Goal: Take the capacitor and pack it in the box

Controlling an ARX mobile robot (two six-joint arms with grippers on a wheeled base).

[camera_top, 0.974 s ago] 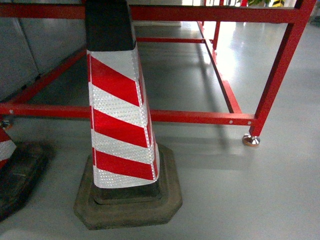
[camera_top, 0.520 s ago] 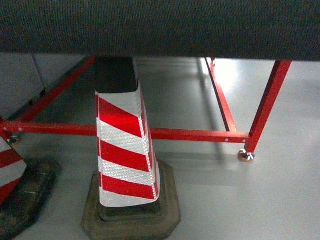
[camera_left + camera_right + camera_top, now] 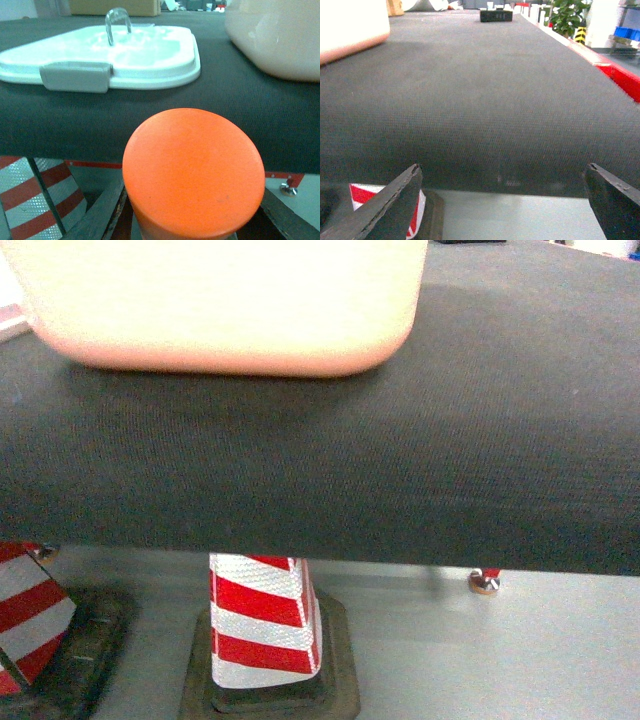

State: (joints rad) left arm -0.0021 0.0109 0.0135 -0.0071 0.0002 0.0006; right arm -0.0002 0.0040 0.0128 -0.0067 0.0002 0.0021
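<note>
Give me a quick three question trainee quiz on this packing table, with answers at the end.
1. True or false: the white lid is fitted on the peach tub.
2. The right end effector is: A open and empty, B shut on the lid, C shut on the tub.
3. Fill in: the capacitor in the left end effector shows a round ____ face.
Key: 1 false, it lies on the black mat beside the tub; 2 A; 3 orange.
</note>
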